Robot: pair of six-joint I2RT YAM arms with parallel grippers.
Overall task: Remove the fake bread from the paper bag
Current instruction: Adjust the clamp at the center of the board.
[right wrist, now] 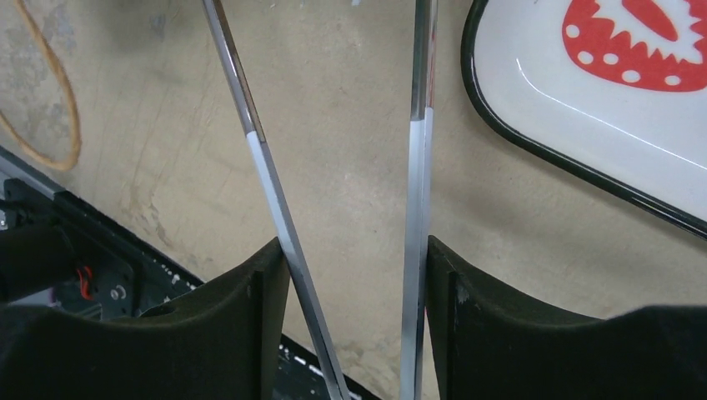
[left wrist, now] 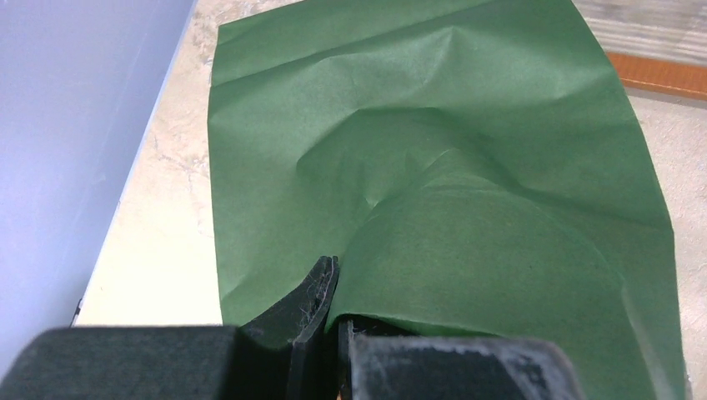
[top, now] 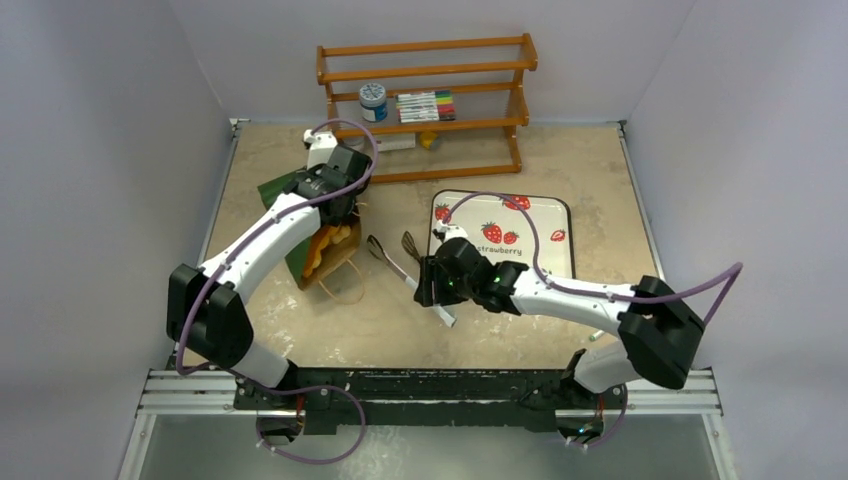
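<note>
The dark green paper bag (top: 298, 262) lies at the left of the table, its mouth toward the middle. Golden-orange fake bread (top: 331, 243) shows in the mouth. My left gripper (top: 337, 196) hangs over the bag and is shut on a raised fold of its green paper (left wrist: 433, 125), which fills the left wrist view around the pinching jaws (left wrist: 338, 292). My right gripper (top: 432, 283) is in the middle of the table, right of the bag. It is part open around metal tongs (top: 395, 258); their two arms (right wrist: 271, 179) press against the inner faces of my fingers (right wrist: 442, 283).
A white tray (top: 545, 215) printed with red strawberries lies behind the right gripper; its black rim (right wrist: 517, 137) is close to the tongs. The bag's tan string handle (top: 345, 290) trails onto the table. A wooden rack (top: 425, 100) with markers and a jar stands at the back.
</note>
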